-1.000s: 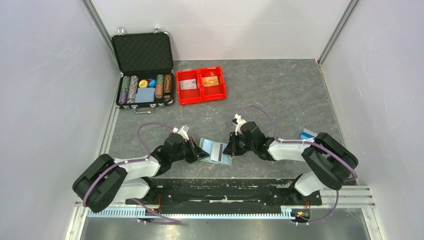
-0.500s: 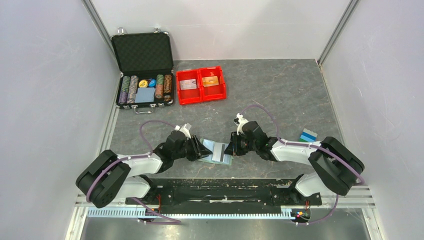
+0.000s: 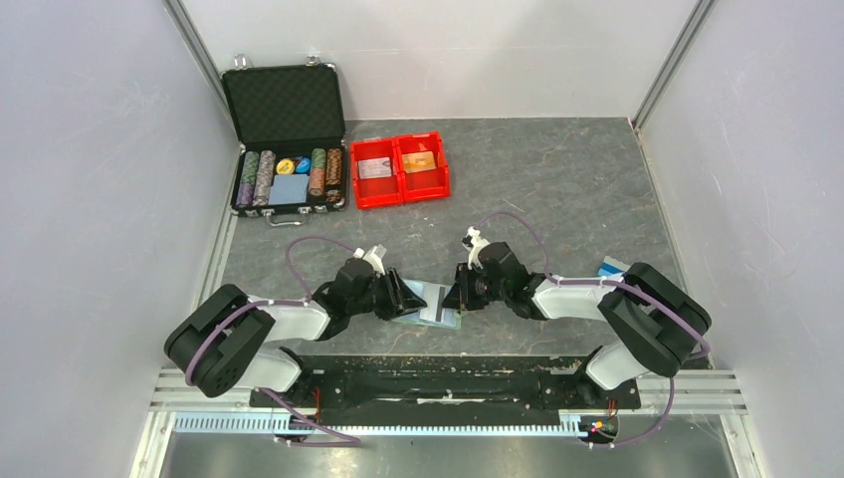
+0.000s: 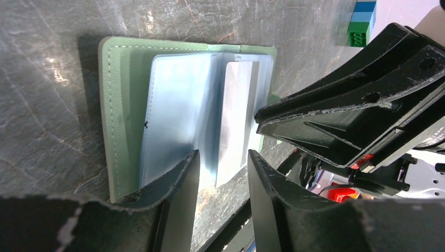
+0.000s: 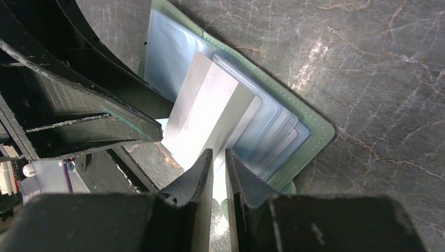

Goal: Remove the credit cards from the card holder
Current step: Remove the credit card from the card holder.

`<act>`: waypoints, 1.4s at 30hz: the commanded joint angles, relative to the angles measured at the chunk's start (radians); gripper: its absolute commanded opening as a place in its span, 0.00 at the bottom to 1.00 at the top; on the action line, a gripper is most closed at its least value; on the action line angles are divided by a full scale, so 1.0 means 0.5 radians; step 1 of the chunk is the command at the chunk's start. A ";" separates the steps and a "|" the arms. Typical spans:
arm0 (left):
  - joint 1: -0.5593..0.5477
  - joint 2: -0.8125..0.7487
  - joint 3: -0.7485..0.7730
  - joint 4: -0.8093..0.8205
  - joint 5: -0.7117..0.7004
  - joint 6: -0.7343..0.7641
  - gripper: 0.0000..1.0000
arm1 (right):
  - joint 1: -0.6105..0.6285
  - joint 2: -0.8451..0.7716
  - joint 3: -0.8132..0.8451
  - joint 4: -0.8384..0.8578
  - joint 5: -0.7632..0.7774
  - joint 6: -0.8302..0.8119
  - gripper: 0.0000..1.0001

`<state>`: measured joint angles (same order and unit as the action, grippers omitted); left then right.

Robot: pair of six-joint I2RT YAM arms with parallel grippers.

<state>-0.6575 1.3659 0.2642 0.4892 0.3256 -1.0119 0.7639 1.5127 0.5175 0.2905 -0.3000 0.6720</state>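
Left pincer (image 4: pixel 223 157): released, fingers spread, low over the near edge of the card holder's (image 4: pixel 113 105) clear pockets. Holder lies flat and open on the tabletop (image 3: pixel 557 189), between the two arms, near the bases.

Silver-grey card (image 5: pixel 210 115) sits half out of a right-hand pocket, slid towards the left pincer. The right one is nearly clenched, tips at the card. Cannot tell whether it actually pinches the card.

Step in hand, as I judge it: draw this card clear.
- Right fingers should press on the pocket or cover so the holder does not slide or lift.
- Left should grip the bare edge only, not the plastic sleeve, and pull out to the left, flat and slow.

Count, left to right:
- poker-chip case (image 3: pixel 284 105): one, lid up
- pincers: two
- holders: one
- red bin (image 3: pixel 398 195): one, two compartments, one card in each
- cards in all: three seen
- stack of toy blocks (image 4: pixel 362 23): one, far right
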 commanded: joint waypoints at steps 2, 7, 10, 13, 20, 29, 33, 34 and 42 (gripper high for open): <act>0.004 0.082 0.016 0.127 0.051 0.079 0.46 | 0.012 0.055 -0.019 0.032 0.001 0.003 0.16; 0.005 0.164 -0.021 0.279 0.096 0.018 0.45 | 0.012 0.069 -0.019 0.034 0.005 0.005 0.16; 0.006 0.238 -0.036 0.437 0.160 -0.056 0.43 | 0.013 0.073 -0.022 0.035 0.005 0.004 0.16; 0.006 0.289 -0.055 0.540 0.186 -0.103 0.38 | 0.013 0.070 -0.026 0.031 0.006 0.000 0.15; 0.011 0.279 -0.104 0.594 0.148 -0.159 0.05 | 0.009 0.069 -0.035 -0.002 0.047 -0.027 0.15; 0.180 -0.009 -0.154 0.257 0.048 -0.094 0.02 | -0.004 0.024 -0.018 -0.141 0.178 -0.147 0.15; 0.244 -0.174 -0.099 0.033 0.068 -0.001 0.02 | -0.009 0.029 -0.030 -0.150 0.188 -0.160 0.15; 0.244 -0.197 -0.088 0.008 0.079 0.015 0.02 | -0.008 0.035 -0.033 -0.146 0.187 -0.161 0.15; 0.247 -0.245 -0.092 -0.016 0.132 0.036 0.02 | -0.017 0.035 -0.023 -0.158 0.195 -0.186 0.14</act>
<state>-0.5388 1.2766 0.2031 0.5060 0.3950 -1.0481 0.7635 1.5246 0.5175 0.3122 -0.2691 0.6308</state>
